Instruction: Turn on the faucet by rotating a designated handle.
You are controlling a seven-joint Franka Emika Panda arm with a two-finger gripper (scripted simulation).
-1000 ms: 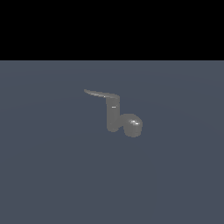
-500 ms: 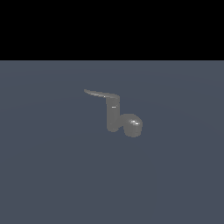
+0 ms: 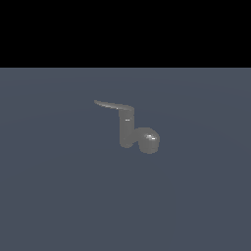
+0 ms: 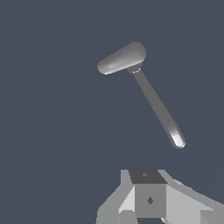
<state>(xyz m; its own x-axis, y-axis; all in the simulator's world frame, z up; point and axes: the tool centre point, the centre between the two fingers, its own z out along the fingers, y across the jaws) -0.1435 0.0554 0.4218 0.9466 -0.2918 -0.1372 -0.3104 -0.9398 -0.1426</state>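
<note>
Exterior view: glossy grey faucet (image 3: pixel 128 130) (thin handle (image 3: pixel 112 104))

Faucet (image 3: pixel 128 130): small glossy grey fixture, upright cyl. standing on flat blue-grey floor, approx. centre of ext. view. Short fat rounded spout (image 3: pixel 148 140) at base, bulging toward ext. view's right, touching floor, small white highlights on it. Handle (image 3: pixel 113 105): thin flat grey lever, slightly curved, tapers to a point, sticks out sideways from cyl. top toward ext. view's left, roughly level. Wrist view from above: handle (image 4: pixel 158 108) a long narrow bar w/ bright tip, spout (image 4: pixel 122 58) a rounded blob at its other end.
</note>
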